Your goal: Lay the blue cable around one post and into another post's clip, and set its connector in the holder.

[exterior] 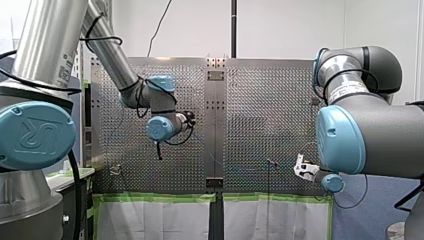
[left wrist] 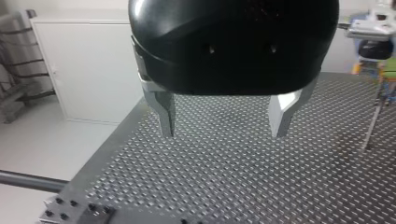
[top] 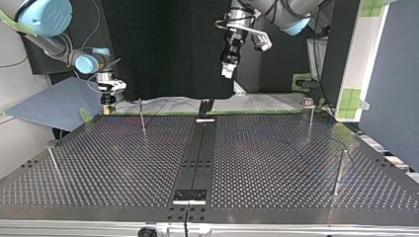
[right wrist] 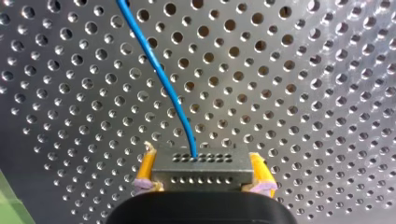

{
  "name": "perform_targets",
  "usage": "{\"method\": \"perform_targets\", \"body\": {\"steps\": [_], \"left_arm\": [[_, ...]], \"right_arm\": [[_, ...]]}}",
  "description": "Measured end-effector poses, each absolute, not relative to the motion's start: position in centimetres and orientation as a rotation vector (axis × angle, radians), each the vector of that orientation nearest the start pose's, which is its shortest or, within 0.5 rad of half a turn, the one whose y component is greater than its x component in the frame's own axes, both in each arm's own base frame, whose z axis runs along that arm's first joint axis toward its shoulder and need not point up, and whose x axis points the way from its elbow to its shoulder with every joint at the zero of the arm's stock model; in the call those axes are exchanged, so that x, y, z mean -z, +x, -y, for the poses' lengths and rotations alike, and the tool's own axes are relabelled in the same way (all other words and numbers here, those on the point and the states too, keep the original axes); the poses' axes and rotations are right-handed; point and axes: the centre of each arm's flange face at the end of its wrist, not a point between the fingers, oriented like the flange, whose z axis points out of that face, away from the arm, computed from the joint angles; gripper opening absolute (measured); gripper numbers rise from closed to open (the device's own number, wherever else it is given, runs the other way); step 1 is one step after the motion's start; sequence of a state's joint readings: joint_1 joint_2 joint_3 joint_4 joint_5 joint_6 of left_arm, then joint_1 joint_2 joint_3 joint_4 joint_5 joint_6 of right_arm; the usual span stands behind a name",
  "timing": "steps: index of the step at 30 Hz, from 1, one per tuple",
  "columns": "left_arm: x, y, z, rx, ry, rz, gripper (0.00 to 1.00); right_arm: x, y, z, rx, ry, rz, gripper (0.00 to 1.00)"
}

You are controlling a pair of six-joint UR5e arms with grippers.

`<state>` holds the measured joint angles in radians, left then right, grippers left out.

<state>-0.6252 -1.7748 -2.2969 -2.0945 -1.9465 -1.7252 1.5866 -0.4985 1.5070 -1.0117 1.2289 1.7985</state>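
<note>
Bright, even room light fills the front view. The white wall (exterior: 280, 25) across the upper frame washes out, and the perforated worktop (exterior: 260, 125) carries a soft sheen. The top view is dimmer, with a black backdrop (top: 163, 49) at upper centre and pale glints along the lower edge. Close to its lens, my left hand (left wrist: 224, 133) is a dark, soft mass. The blue cable (right wrist: 163, 88) and connector (right wrist: 201, 175) look crisp.

A perforated silver metal table (top: 113, 163) is divided down the middle by a flat black strip (top: 200, 148), green tape (exterior: 160, 197) is laid along its near edge in the front view, and a white cabinet (left wrist: 88, 70) is seen beyond it in the left wrist view.
</note>
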Motion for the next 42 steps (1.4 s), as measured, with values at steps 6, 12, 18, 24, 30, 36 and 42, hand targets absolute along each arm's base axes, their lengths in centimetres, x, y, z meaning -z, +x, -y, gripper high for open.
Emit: {"method": "perform_targets", "body": {"steps": [6,12,18,24,30,36,42], "left_arm": [[-16.2,27.5,31.4,0.334,0.057,-1.492,1.0],[-15.0,26.3,30.4,0.34,0.074,-1.495,1.0],[-13.4,24.7,29.0,0.345,0.074,-1.521,1.0],[-10.9,23.0,27.6,0.319,0.094,-1.578,1.0],[-8.9,22.1,27.3,0.317,0.132,-1.627,1.0],[-8.7,22.9,28.0,0.32,0.145,-1.623,1.0],[-9.1,23.7,28.4,0.319,0.135,-1.598,1.0]], "right_arm": [[5.9,17.0,67.8,-1.621,1.373,1.215,0.0],[3.1,16.8,68.5,-1.616,1.364,1.194,0.0],[0.9,16.8,68.8,-1.616,1.364,1.176,0.0],[-0.9,16.7,68.3,-1.618,1.355,1.164,0.0],[-3.3,16.8,67.8,-1.631,1.336,1.134,0.0],[-6.1,17.6,67.6,-1.652,1.325,1.094,0.0],[-8.1,18.1,67.4,-1.664,1.315,1.067,0.0]]}}
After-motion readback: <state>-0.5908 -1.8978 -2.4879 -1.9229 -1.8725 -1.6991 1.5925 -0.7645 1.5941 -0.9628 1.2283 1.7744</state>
